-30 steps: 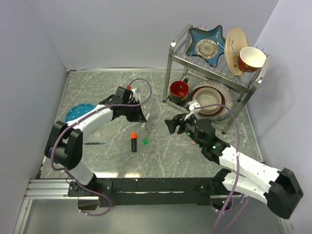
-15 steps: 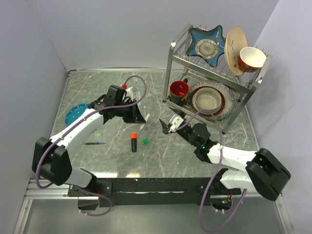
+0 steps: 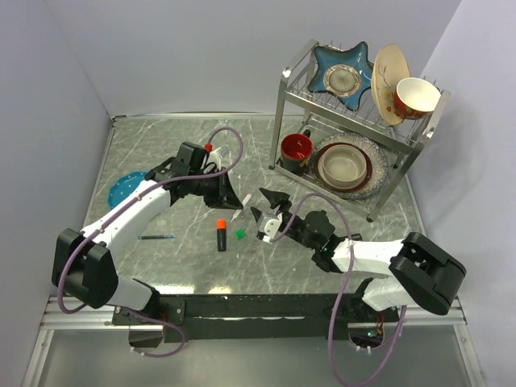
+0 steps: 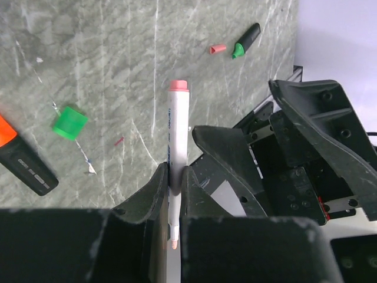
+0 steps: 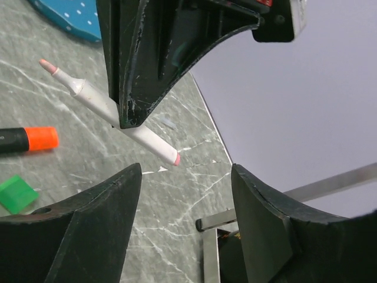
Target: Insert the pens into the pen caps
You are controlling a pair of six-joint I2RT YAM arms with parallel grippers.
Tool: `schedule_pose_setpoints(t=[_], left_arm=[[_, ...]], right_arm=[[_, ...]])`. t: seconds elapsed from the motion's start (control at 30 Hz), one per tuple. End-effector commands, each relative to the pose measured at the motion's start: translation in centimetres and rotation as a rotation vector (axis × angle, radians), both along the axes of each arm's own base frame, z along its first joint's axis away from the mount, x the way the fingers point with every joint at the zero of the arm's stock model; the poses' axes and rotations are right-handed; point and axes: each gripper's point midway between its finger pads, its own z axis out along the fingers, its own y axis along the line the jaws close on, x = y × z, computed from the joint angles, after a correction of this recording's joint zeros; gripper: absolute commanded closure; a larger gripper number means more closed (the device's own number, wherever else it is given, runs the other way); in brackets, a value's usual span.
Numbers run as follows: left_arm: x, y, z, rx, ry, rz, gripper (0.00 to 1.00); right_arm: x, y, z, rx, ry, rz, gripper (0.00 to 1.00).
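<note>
1. Our left gripper is closed tight on the thin white pen, pinching its barrel about mid-length. The pen is held clear of the table, and both its ends show pink
2. Our right gripper is spread wide and holds nothing. It faces the left one, close to the pen's forward end but not touching it
3. Below them the orange-tipped marker lies flat on the table, with the green cap just beside it but apart
4. In our left wrist view the reddish-pink cap and the green-tipped marker lie near each other, well away from the rest
5. The thin blue pen lies by our left arm
</note>
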Motion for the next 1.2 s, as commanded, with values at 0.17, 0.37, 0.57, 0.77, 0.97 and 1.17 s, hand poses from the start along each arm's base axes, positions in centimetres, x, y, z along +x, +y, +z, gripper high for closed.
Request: schedule_pose_setpoints(t=[0.17,0.37,0.57,0.77,0.97,1.17], left_arm=[[-0.8,-1.2,3.0,-0.078,-0.010,-0.047,0.99],[-1.3,-1.5,3.9,-0.085,-0.017,-0.048,0.99],[-2.0,-1.7,4.6,-0.086,-0.015,-0.075,0.99],[-2.7,-2.2,5.7,-0.134,-0.020,-0.097,0.99],[-0.8,-2.0,9.7,-0.130,-0.169,-0.067,0.53],[3.9,2.5,17.0,-0.008,-0.541,0.189,0.18]], right_arm=[[-0.1,2.5,1.6,-0.038,-0.076,0.055,0.36],[-0.5,3.1,0.7,-0.054,-0.059,0.081,0.40],[0.1,3.3,1.0,-0.047,-0.064,0.062,0.62],[-0.5,3.1,1.4,0.018,-0.068,0.056,1.00],[-3.4,3.7,2.3,0.099,0.028,0.184,1.00],[-8.1,4.1,5.2,0.323,0.292,0.357,1.00]])
